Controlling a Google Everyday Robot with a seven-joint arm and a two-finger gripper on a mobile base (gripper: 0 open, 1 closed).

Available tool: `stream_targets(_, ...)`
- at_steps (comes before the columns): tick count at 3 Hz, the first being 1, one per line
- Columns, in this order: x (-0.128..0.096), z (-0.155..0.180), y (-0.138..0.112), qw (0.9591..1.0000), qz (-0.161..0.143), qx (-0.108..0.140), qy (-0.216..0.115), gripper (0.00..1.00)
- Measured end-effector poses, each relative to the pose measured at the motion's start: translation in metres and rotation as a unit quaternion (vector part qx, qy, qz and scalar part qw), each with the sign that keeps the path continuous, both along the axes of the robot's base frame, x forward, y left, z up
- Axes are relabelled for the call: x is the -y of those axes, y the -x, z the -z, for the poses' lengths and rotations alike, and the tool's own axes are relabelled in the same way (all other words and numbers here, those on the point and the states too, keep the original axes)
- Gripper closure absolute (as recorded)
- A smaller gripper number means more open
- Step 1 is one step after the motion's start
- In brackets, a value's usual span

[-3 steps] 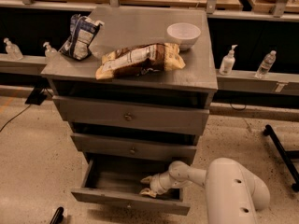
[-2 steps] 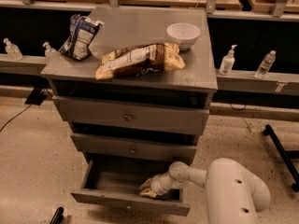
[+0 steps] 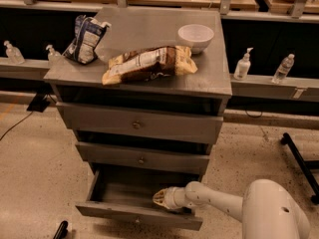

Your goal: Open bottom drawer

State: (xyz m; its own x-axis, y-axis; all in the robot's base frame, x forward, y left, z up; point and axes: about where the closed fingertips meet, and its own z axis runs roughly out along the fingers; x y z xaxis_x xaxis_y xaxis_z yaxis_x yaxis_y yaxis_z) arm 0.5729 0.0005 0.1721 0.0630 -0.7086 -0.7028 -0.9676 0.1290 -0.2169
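Observation:
The bottom drawer of the grey chest stands pulled out, its inside showing and its front at the lower edge of the camera view. My gripper reaches in from the right on a white arm and sits inside the drawer, just behind the front panel and right of its middle. The drawer's knob is barely visible on the front. Above it, the middle drawer and the top drawer are pushed in.
On the chest top lie a tan snack bag, a blue-white bag and a white bowl. Small bottles stand on a ledge behind. A black stand leg lies on the floor at right.
The gripper has shifted slightly inside the drawer; the drawer looks as far out as before.

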Motion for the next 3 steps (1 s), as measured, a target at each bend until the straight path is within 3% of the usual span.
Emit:
stream_targets(1, 0.008, -0.001, -0.009, 0.9993, 0.014, 0.034, 0.012, 0.92)
stream_targets(2, 0.008, 0.024, -0.013, 0.9996, 0.019, 0.001, 0.019, 1.00)
stream_targets(3, -0.003, 0.039, -0.020, 0.9989, 0.000, -0.045, 0.016, 1.00)
